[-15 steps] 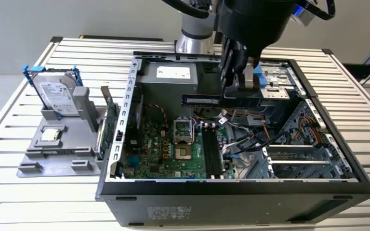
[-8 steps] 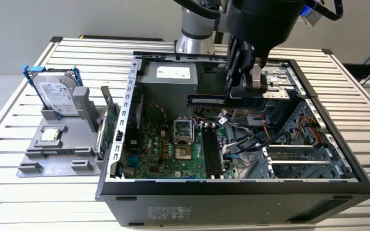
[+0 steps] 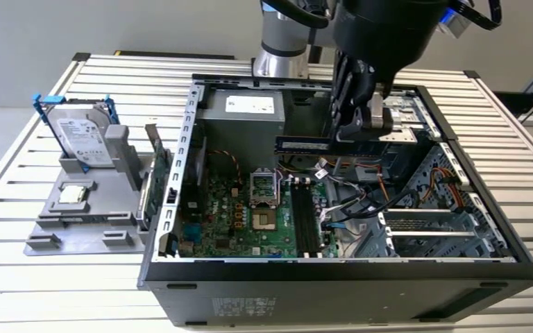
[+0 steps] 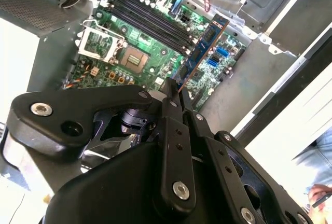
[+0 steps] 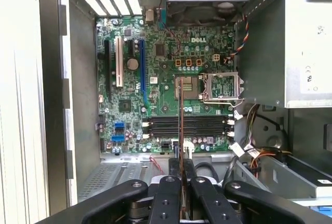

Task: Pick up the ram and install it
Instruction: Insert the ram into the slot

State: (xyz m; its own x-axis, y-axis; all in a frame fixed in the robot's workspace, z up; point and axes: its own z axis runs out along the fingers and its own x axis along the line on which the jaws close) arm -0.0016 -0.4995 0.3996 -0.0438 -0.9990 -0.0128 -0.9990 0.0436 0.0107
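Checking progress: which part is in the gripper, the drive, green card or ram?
The ram, held by the gripper above the open case; the drive and green card stand in the grey holder outside it.

The computer case (image 3: 341,281) sits on the bench (image 3: 35,305) at the exterior view's centre, hard drive (image 3: 83,135) left, ram (image 3: 322,145) above the motherboard (image 3: 248,222).

arm (image 3: 377,28): top cut off by exterior view's upper edge | ram (image 3: 308,144): middle hidden behind the jaws there — edge-on in first wrist view, near end buried between jaws | computer case (image 3: 341,298): front whole, just above exterior view's lower edge | person's hand (image 4: 319,199): blurred, cropped — second wrist view
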